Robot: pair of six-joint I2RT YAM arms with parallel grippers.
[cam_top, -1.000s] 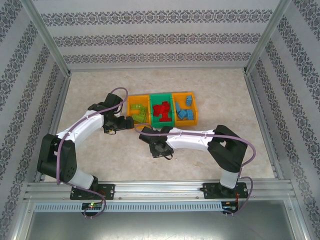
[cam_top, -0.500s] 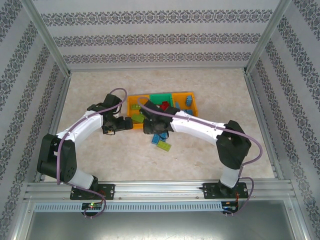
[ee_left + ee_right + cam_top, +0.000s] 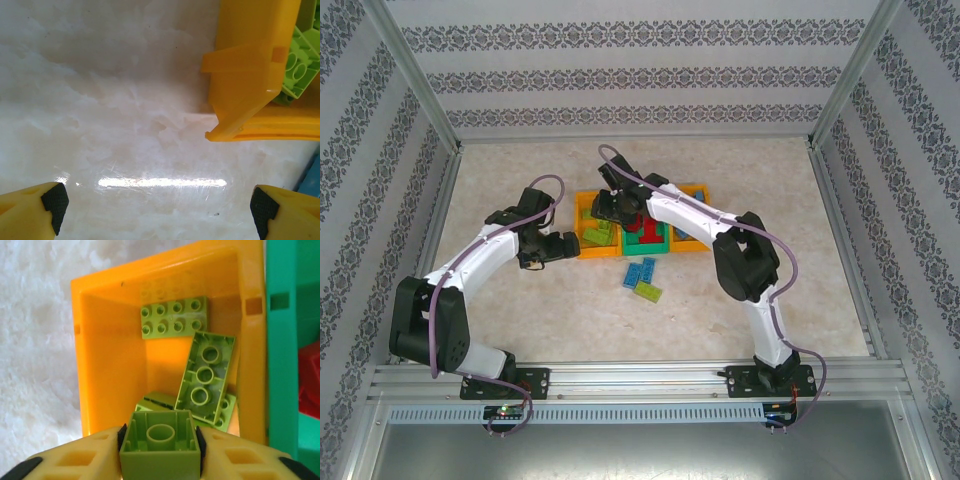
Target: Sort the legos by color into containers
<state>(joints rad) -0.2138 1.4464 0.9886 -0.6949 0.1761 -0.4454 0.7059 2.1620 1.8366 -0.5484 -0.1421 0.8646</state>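
1. While the right arm stretches across the row of bins, its right hand (image 3: 160, 460) is clamped on a lime green brick (image 3: 160, 437), pinched between both fingers with the hollow underside facing the wrist.
2. That held brick hangs over one end of the left orange bin (image 3: 100, 350), above the opening rather than resting on anything inside.
3. Down in that bin lie more green bricks (image 3: 174, 316): one sits studs up against the far wall, and another lies underside up along the wall next to the green bin (image 3: 280, 340).
4. The green bin holds red bricks (image 3: 642, 228), and the right orange bin (image 3: 690, 243) beyond it is largely covered by the right arm.
5. The three bins stand touching side by side, about midway between the left and right edges of the tabletop (image 3: 520, 330).
6. Two blue bricks (image 3: 640, 272) and a loose green brick (image 3: 648, 291) lie on the bare tabletop, just on the near side of the green bin.
7. The left hand (image 3: 157, 200) is spread wide and empty, low over the tabletop, with its fingertips (image 3: 55, 200) well apart and a corner of the left orange bin just ahead of it.
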